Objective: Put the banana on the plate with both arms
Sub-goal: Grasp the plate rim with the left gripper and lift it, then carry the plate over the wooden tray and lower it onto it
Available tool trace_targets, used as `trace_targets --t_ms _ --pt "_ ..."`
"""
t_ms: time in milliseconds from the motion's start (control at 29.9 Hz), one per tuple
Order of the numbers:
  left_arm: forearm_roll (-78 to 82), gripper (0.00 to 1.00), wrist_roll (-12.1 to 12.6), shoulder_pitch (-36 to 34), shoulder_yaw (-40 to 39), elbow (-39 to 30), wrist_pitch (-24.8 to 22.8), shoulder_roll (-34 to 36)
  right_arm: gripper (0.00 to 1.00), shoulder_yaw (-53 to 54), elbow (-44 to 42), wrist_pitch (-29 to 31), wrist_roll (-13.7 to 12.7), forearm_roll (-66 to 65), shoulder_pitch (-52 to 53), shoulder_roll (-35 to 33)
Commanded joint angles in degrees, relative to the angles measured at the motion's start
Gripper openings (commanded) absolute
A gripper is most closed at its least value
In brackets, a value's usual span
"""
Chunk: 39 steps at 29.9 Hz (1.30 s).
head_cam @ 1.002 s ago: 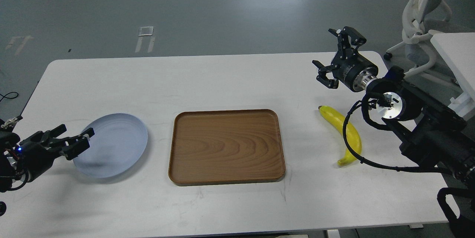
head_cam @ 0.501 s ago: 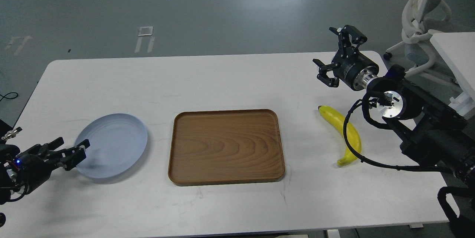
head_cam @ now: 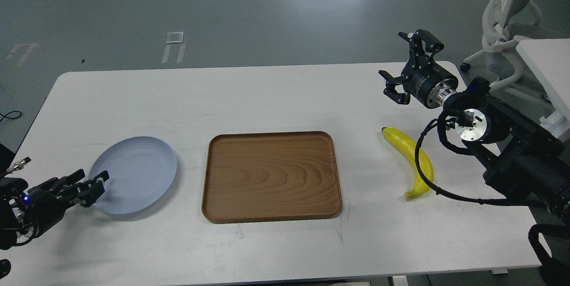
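**Banana on the table, plate at the left, both grippers empty**

You have the banana (head_cam: 410, 162) lying flat on the white table (head_cam: 276, 99), to the right of the brown wooden tray (head_cam: 271, 177) and clear of it. Its dark stem end points toward the far side of the table and its other tip curls back toward you. A loose black cable (head_cam: 421, 165) from your right arm loops across the banana's lower half.

Your right gripper (head_cam: 403, 70) hangs above the far right part of the table, beyond the banana and well apart from it. Its two claw fingers are spread wide, one reaching up and one reaching left, and nothing sits between them.

The pale blue plate (head_cam: 138, 172) lies on the table to the left of the tray, with a gap of bare table between them. Nothing lies on the plate or in the tray.

Your left gripper (head_cam: 91, 183) comes in low from the left edge and sits right at the plate's near-left rim. Its fingers show only a narrow gap, and you cannot tell from here whether they touch the rim. It has hold of nothing that shows.

A white office chair (head_cam: 503, 23) stands on the grey floor beyond the table's right corner.
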Motion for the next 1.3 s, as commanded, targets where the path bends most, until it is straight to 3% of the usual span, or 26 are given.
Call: trace_targets --t_ms 0,334,568,869,1136,1270 --pt "-1.4 0.02 0.0 -0.5 -0.1 1.1 -0.2 -0.7 0.99 0.0 0.0 0.0 0.0 0.0 0.0 -0.1" --pt "-2.5 0.0 0.0 -1.2 -0.2 0.9 -0.5 -0.7 0.99 0.0 -0.1 0.0 0.0 0.0 0.0 -0.2" --pt "-9.0 0.0 0.0 -4.5 -0.2 -1.1 -4.8 -0.4 0.99 0.1 0.0 0.0 0.1 0.0 0.2 -0.2" --pt "-7.2 0.0 0.0 -12.2 -0.3 -19.9 -4.5 2.2 0.99 0.8 0.0 0.0 0.0 0.0 1.7 -0.3" --pt "-0.2 0.0 0.0 -17.4 1.0 -19.5 -5.5 -9.7 0.99 0.2 -0.2 0.0 -0.6 0.1 6.6 -1.9" --pt "0.3 0.0 0.0 -22.1 8.8 -14.6 -6.1 -16.7 0.99 -0.2 -0.4 0.0 -0.6 0.1 8.4 -2.1"
